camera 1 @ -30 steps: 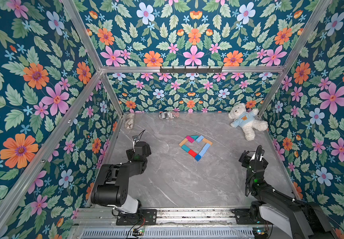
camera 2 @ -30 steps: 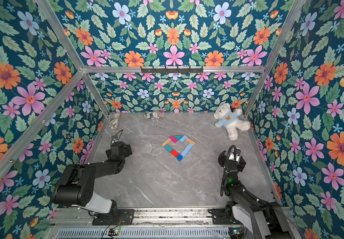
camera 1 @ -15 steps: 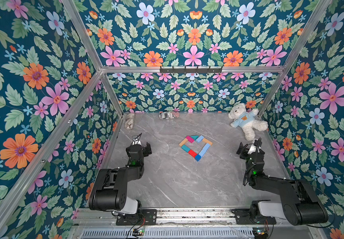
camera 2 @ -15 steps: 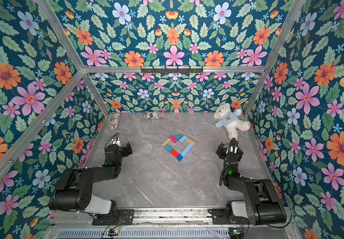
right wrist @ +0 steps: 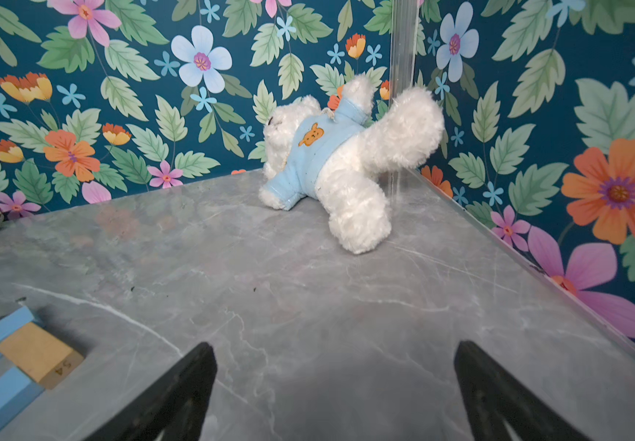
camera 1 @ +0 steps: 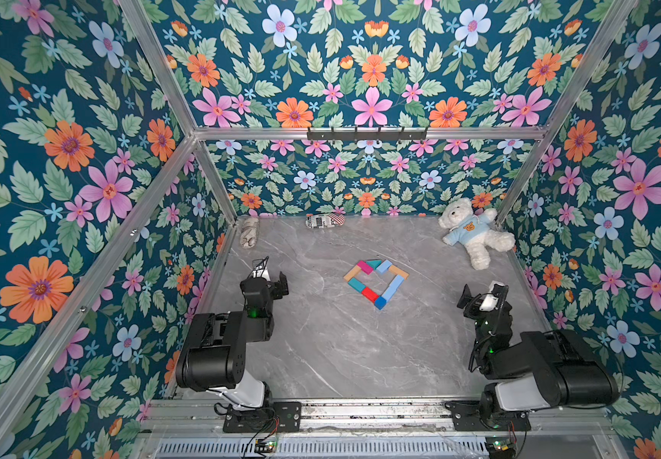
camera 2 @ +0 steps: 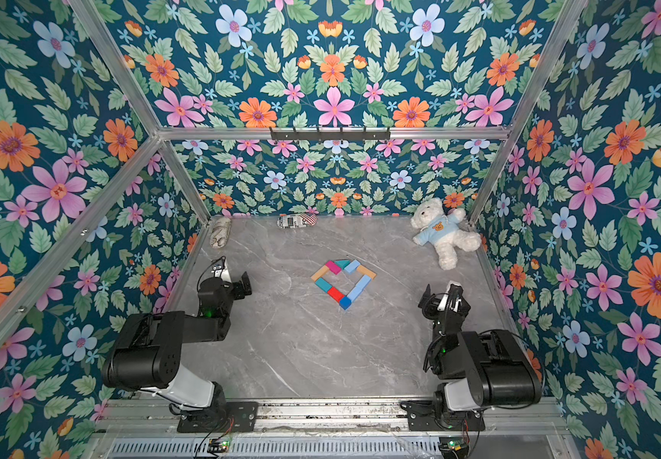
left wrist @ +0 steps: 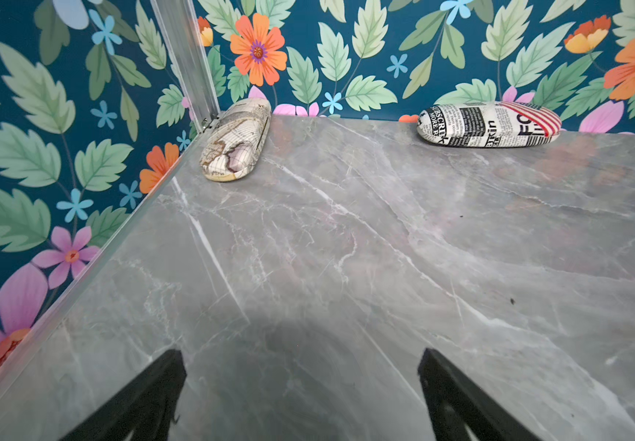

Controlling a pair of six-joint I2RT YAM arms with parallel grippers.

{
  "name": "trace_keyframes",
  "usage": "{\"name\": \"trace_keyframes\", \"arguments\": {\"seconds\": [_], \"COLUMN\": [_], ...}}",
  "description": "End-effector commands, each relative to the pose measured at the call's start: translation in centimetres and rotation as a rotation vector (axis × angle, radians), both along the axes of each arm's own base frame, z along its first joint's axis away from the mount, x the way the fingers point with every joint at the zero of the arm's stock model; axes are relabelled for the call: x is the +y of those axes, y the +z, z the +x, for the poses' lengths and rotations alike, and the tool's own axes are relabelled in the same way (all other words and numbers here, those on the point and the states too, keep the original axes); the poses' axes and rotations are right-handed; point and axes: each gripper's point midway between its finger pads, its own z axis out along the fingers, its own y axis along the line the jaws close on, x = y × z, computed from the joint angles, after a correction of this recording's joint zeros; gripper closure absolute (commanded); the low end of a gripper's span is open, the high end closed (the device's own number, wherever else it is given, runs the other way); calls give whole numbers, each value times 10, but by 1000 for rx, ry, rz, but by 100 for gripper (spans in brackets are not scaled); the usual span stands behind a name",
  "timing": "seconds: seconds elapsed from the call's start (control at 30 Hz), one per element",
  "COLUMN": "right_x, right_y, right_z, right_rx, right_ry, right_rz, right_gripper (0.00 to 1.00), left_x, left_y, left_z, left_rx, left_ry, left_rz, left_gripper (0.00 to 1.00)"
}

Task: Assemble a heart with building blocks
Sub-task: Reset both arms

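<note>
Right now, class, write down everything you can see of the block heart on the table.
The heart is a hollow, angular outline of small flat solid-coloured blocks laid end to end, looking like painted wood. A teal triangle sits at the notch; a dark blue cube forms the tip at the near end. Magenta, tan, teal, red and light blue pieces make the sides. It lies flat near the middle of the grey marbled table, and nothing else touches it.
</note>
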Motion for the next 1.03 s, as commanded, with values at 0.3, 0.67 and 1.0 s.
{"name": "trace_keyframes", "arguments": {"seconds": [0.3, 0.67, 1.0], "right_x": [-1, -1, -2], "right_y": [24, 25, 24], "right_z": [33, 32, 31], "right_rx": [-44, -47, -47], "right_ry": [65, 65, 61], "right_rz": [56, 48, 48], "right_gripper": [1, 1, 1], "left_x": [12, 12, 8], "left_y": [21, 22, 20], "left_z": [-7, -8, -5], "left_rx": [-152, -154, -135], "left_ry": [81, 78, 68], "left_rz": [-10, -7, 9], "left_gripper": [0, 0, 0]}}
